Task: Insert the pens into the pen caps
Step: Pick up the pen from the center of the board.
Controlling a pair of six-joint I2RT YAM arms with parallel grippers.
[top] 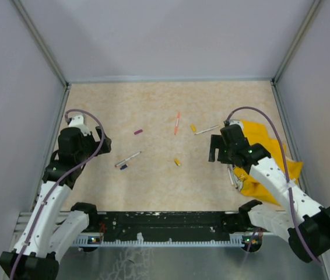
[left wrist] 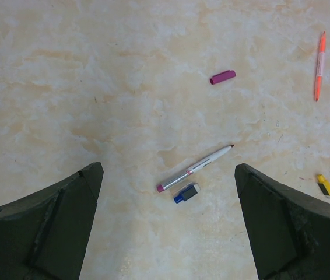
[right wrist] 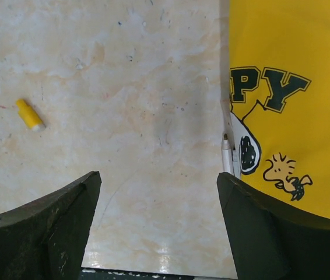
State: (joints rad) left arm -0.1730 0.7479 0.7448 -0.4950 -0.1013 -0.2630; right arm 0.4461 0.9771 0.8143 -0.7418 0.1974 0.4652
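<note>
The left gripper (left wrist: 169,170) is hovering with its jaws spread wide, gripping nothing. Below it, a white-barrelled marker pen with a purple end (left wrist: 195,168) is lying on the beige mottled tabletop (left wrist: 66,70), just beside a stubby dark blue cap (left wrist: 186,193). A purple cap (left wrist: 222,77) and an orange-pink pen (left wrist: 319,65) are lying farther out. The right gripper (right wrist: 158,178) is also standing open and empty, between a yellow cap (right wrist: 30,114) and a grey pen (right wrist: 228,154) lying at the edge of a yellow printed cloth (right wrist: 293,87).
</note>
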